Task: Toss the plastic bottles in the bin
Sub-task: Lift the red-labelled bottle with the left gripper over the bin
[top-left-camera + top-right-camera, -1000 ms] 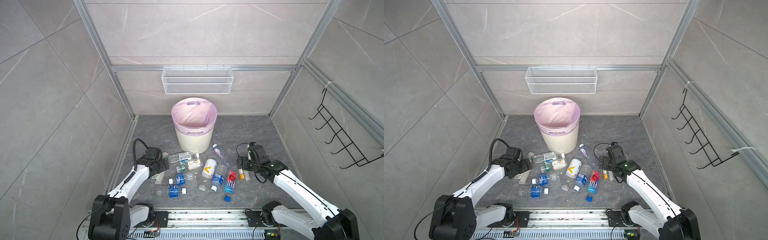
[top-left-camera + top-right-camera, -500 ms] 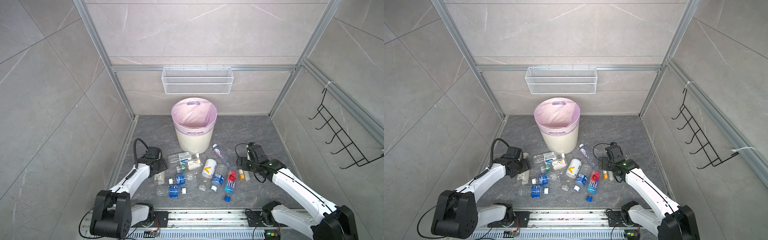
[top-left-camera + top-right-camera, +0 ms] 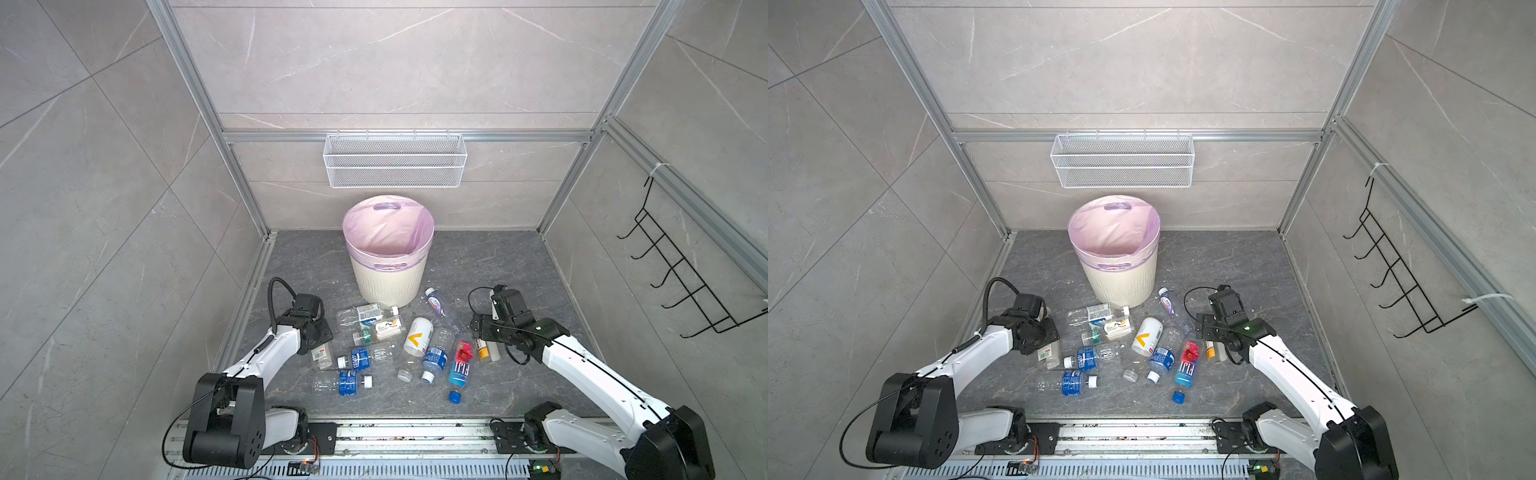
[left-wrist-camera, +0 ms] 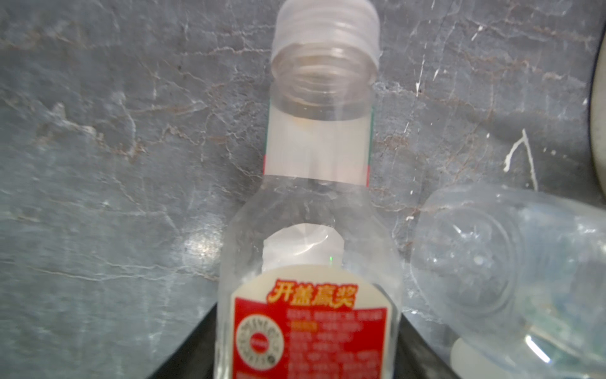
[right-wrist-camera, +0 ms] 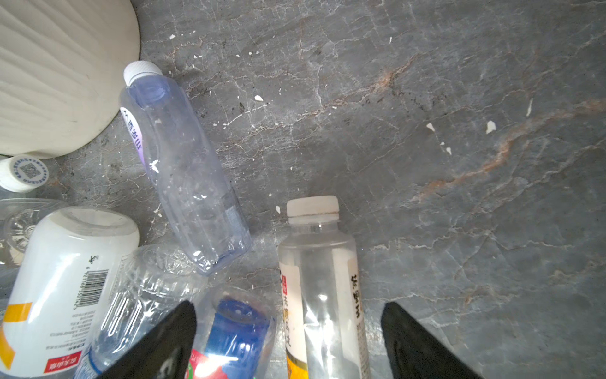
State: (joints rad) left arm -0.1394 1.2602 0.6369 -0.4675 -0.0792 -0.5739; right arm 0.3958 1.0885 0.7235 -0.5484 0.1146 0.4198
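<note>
A: The plastic bottles (image 3: 417, 337): how many?
B: One bin (image 3: 388, 282) is set behind; about a dozen are strewn before it.
A: Grippers?
B: Two: left gripper (image 3: 318, 340) is clamped on a red-labelled bottle (image 4: 311, 246), right gripper (image 5: 288, 310) spread astride a yellow-labelled bottle (image 5: 323, 262).

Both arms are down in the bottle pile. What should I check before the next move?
1. Left pincer shut on red-label bottle: ok.
2. Right pincer straddles yellow-label bottle, jaws open, no grip: not ok.
3. Fiji bottle also lies between those jaws and may get caught: not ok.
4. Bin upright, mouth unobstructed: ok.
5. Red-label bottle clear of the floor: cannot tell.
</note>
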